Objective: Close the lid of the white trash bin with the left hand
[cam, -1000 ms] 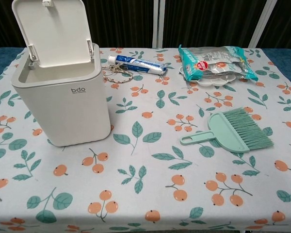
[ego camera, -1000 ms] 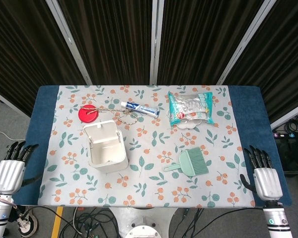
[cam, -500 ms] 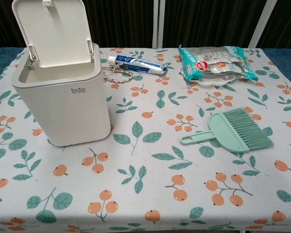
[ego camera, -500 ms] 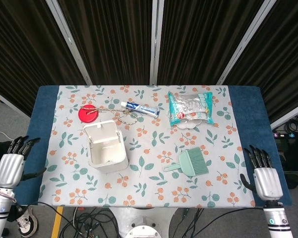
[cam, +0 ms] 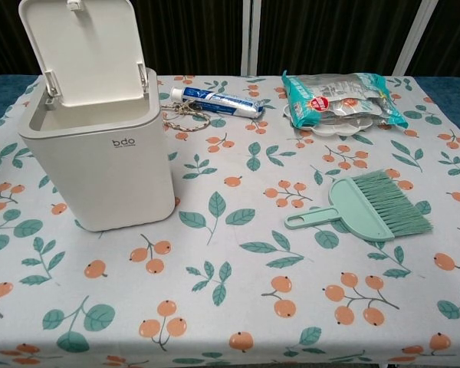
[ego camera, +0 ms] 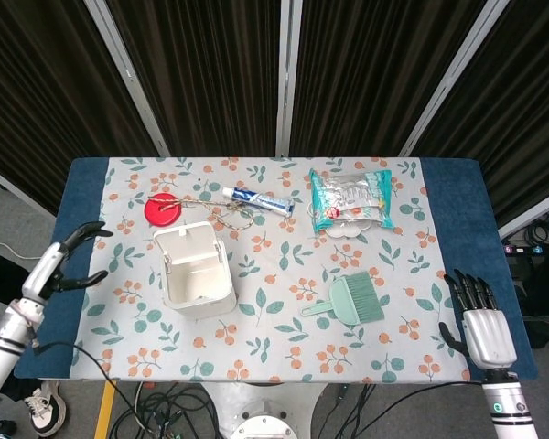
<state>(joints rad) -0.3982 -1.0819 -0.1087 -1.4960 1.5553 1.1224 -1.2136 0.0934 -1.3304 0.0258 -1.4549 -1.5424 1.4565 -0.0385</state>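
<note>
The white trash bin point(ego camera: 195, 272) point(cam: 97, 149) stands on the left half of the table point(ego camera: 450, 197), a little back from the front edge. Its lid point(cam: 83, 52) stands upright on its hinge at the rear, leaving the top uncovered. The head view shows pale inner walls and no contents that can be made out; the bottom is not clearly visible.

The left hand point(ego camera: 66, 258) hovers at the table's left edge, well apart from the bin, fingers spread and holding nothing. The right hand point(ego camera: 477, 317) sits by the front right corner, fingers extended and apart, also empty. Neither hand shows in the chest view.

Behind the bin, near the far edge, lie a red disc point(ego camera: 162, 211), a loop of chain point(ego camera: 238, 217) point(cam: 185, 116) and a toothpaste tube point(ego camera: 259, 200) point(cam: 215, 100). The chain touches the tube's left end. A snack bag point(ego camera: 350, 199) point(cam: 340, 97) lies toward the far right. A green brush rests right of centre, nearer the front edge.
</note>
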